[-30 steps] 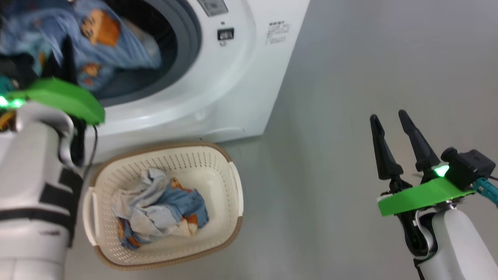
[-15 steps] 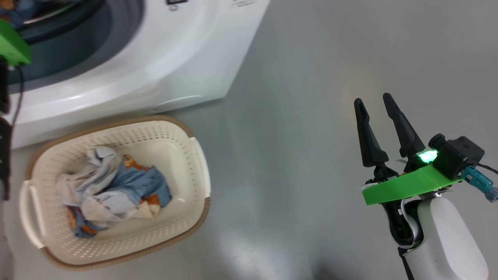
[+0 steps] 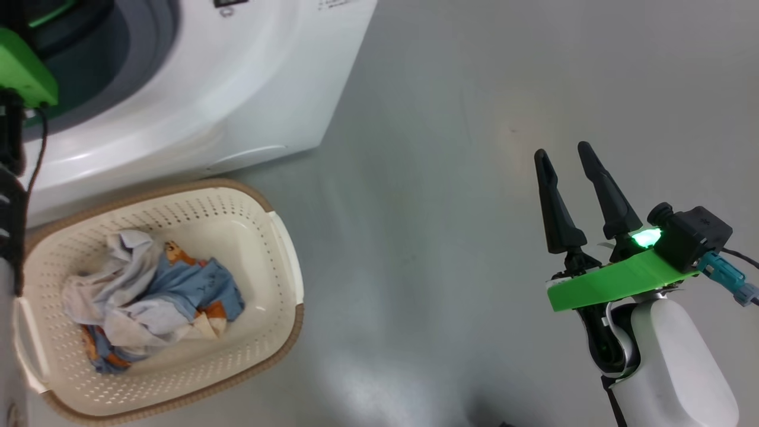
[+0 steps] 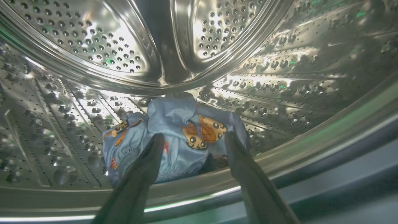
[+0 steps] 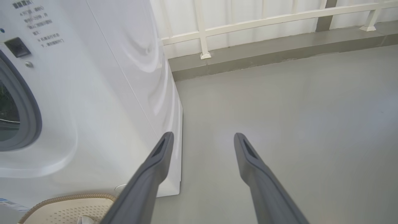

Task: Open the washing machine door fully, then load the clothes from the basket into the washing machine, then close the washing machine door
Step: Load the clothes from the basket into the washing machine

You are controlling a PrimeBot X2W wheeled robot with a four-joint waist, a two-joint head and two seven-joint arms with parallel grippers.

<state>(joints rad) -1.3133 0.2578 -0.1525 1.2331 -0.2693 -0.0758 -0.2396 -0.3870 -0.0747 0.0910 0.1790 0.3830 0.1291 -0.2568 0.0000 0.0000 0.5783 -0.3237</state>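
Inside the washing machine's steel drum, my left gripper is open. A light blue bear-print garment lies on the drum floor just past its spread fingertips, free of them. The white washing machine stands at the upper left, and my left arm's green mount is at its mouth. The cream basket sits on the floor in front of it, holding more clothes in a crumpled heap. My right gripper hangs open and empty over the floor at the right. The washing machine door is out of view.
Grey floor stretches right of the machine and basket. In the right wrist view the machine's side panel is at the left, and a white railing on a low kerb runs along the far edge.
My left gripper has opened and the blue garment it carried now lies in the drum. The head camera has swung, shifting machine and basket leftward. The right arm has lowered slightly.
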